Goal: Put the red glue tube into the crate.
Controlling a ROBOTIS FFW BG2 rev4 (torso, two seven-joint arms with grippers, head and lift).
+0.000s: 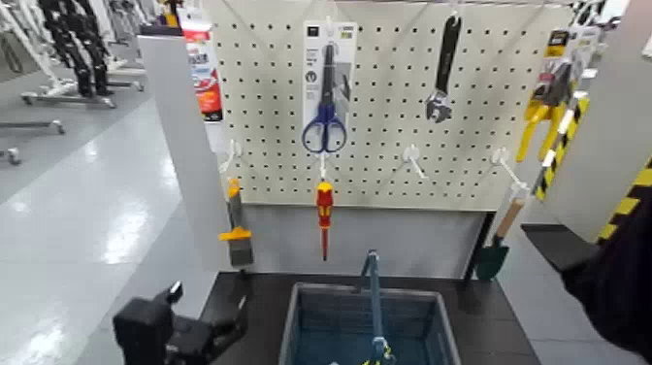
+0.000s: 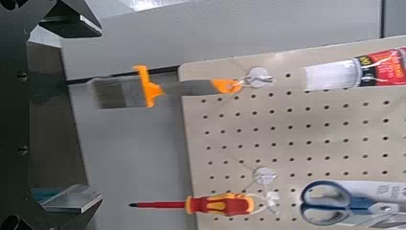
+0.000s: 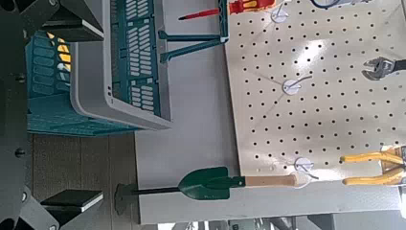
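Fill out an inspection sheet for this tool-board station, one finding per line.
Surface: dark table below a white pegboard.
Job's things: red glue tube hangs at the pegboard's upper left corner; crate sits on the table, handle arched over it.
Clutter: scissors, wrench, red-and-yellow screwdriver, paintbrush, green trowel and yellow-handled pliers, all hanging.
Grippers: left gripper open, low beside the crate; right gripper open, facing the crate, holding nothing.
Cables: nothing seen.
Surroundings: grey shop floor with equipment stands at left; black-and-yellow hazard tape at right.
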